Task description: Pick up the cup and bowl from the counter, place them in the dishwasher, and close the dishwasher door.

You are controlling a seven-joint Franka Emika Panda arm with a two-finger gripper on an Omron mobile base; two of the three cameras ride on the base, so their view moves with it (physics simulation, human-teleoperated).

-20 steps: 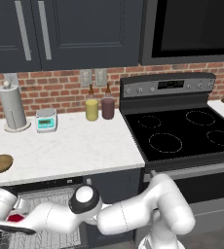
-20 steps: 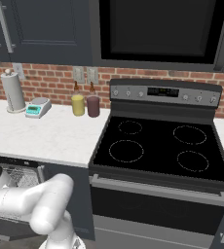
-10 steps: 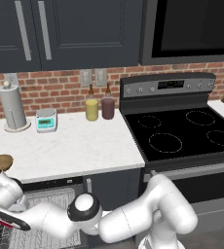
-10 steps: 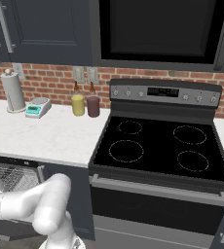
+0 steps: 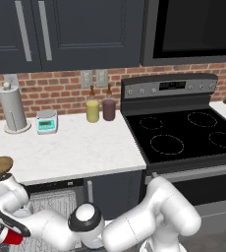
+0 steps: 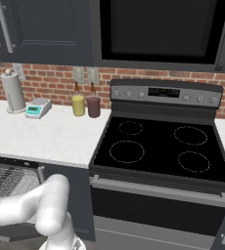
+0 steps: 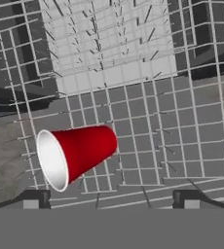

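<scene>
Hand view: cup (image 7: 75, 154) on its side on rack, fingers apart, empty.

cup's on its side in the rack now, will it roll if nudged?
Probably. The cup lies on its side on the wire rack, and its tapered wall would likely curve it round. It looks thin and light, so a slight knock may shift it.

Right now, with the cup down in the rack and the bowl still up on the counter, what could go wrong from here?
1. The cup lies on its side on the dishwasher's wire rack, free below the open gripper's fingertips; it may roll when the arm lifts.
2. The bowl sits near the counter edge, so a clumsy approach could knock it off.
</scene>
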